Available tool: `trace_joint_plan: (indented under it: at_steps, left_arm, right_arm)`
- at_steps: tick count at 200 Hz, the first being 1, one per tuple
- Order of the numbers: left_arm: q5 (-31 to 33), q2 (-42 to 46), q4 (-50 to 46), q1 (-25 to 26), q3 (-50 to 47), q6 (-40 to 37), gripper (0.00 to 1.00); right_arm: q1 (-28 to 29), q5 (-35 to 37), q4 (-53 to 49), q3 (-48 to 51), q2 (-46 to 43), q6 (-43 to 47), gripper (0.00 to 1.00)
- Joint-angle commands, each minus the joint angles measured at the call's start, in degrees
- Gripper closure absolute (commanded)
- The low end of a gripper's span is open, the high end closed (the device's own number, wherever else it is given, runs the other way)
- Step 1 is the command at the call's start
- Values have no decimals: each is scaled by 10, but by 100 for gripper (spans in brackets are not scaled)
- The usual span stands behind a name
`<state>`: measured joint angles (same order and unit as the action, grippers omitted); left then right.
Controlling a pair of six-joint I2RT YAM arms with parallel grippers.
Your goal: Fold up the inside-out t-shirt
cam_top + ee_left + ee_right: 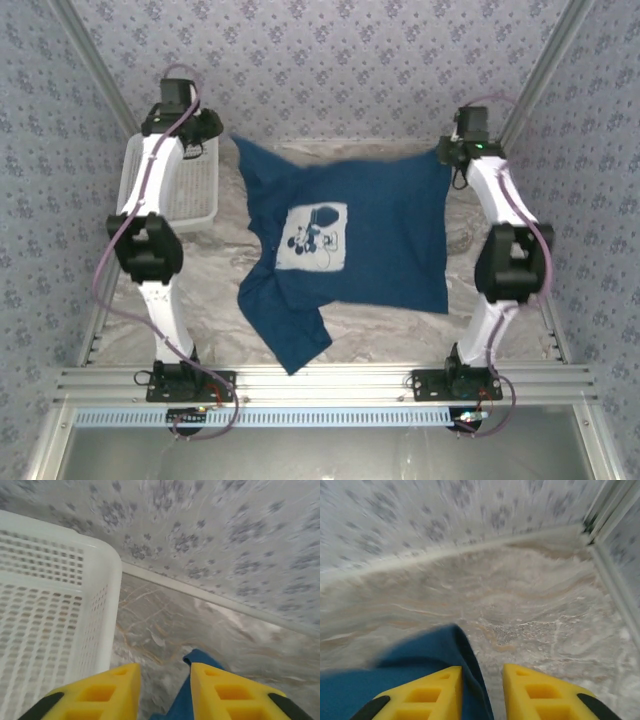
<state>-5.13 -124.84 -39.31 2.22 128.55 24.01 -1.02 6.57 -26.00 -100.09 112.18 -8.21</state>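
Note:
The inside-out t-shirt, dark navy with a whitish print patch, lies spread on the marble table, one sleeve trailing toward the near edge. Its far edge looks blurred. My left gripper is at the shirt's far left corner and my right gripper is at its far right corner. In the left wrist view the yellow jaws stand apart, with a tip of the shirt beside the right finger. In the right wrist view the jaws also stand apart, and a shirt fold lies against the left finger.
A white lattice basket stands at the far left of the table, close beside my left gripper, with its wall just left of the fingers. Patterned walls close the back and sides. An aluminium frame runs along the near edge.

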Motion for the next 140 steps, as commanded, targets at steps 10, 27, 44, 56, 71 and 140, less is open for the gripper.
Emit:
trace_joint_plan:
  at_steps: [10, 27, 44, 56, 71, 140]
  left_arm:
    - [8, -99, -117, 6, 194, -13, 51]
    - [8, -89, -133, 13, 194, -22, 43]
    - [-12, -31, -108, 23, 103, -23, 41]
    - [-30, 42, -50, 33, -19, -12, 40]
    - [-55, 141, 56, 49, -200, 14, 40]
    - [-72, 289, 226, 142, -612, 54, 39]
  right_arm:
    - [12, 32, -102, -107, 71, 0, 65]
    - [20, 15, -106, -49, 39, -10, 63]
    - [27, -30, -71, 62, -29, -38, 55]
    - [41, -51, -45, 149, -78, -54, 51]
    - [65, -55, -34, 231, -118, -66, 49]
    - [84, -116, 14, 294, -60, -110, 48]
